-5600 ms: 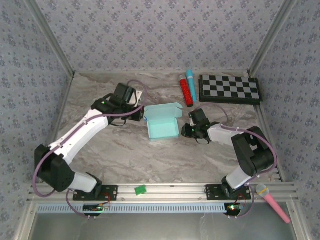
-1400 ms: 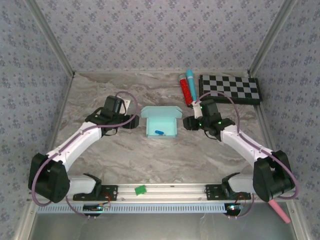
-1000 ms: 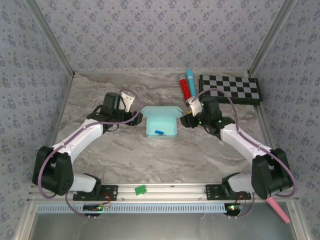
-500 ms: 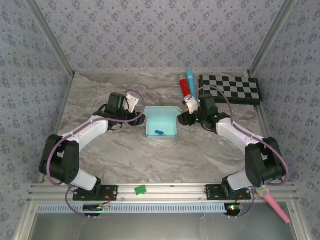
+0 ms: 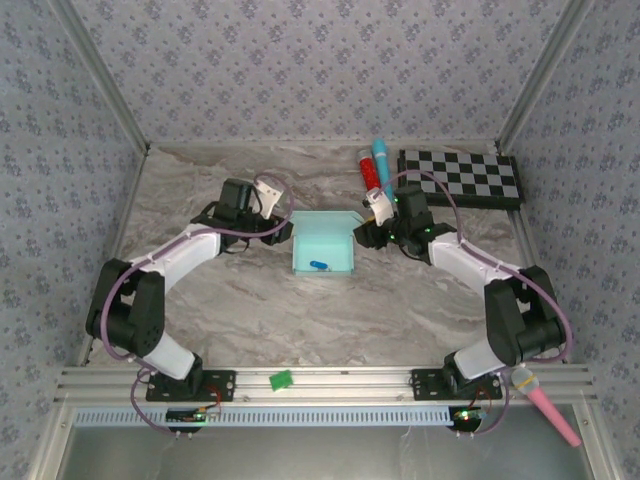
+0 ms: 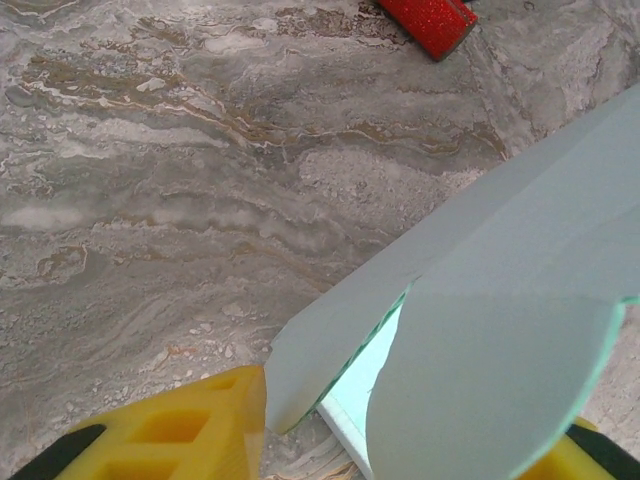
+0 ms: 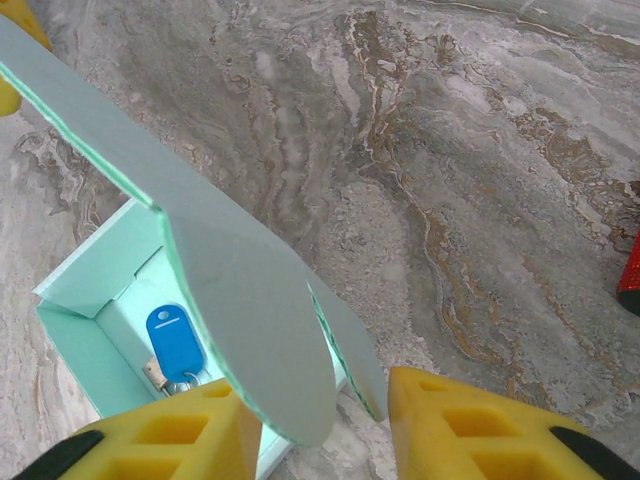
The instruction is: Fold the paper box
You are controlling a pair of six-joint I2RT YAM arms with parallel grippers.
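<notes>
The paper box (image 5: 324, 244) is a small pale mint box standing open at the table's middle, its lid raised at the back. A blue key tag (image 5: 318, 265) lies inside, also seen as the blue key tag (image 7: 175, 342). My left gripper (image 5: 282, 229) is at the box's back left corner, my right gripper (image 5: 362, 233) at the back right corner. In the left wrist view my left gripper (image 6: 405, 432) is open with the lid's rounded side flap (image 6: 500, 380) and a wall flap (image 6: 330, 345) between its yellow fingers (image 6: 170, 435). My right gripper (image 7: 320, 420) is open around the rounded flap (image 7: 250, 320) and another flap.
A black-and-white checkerboard (image 5: 460, 178) lies at the back right. A red glitter tube (image 5: 371, 185) and a blue tube (image 5: 381, 160) lie just behind the right gripper. A pink microphone (image 5: 545, 400) and a green piece (image 5: 281, 379) sit at the near rail.
Both grippers have moved inward to the box's back corners, and the lid's side flaps now stand between their fingers. The box has not shifted in the last second.
</notes>
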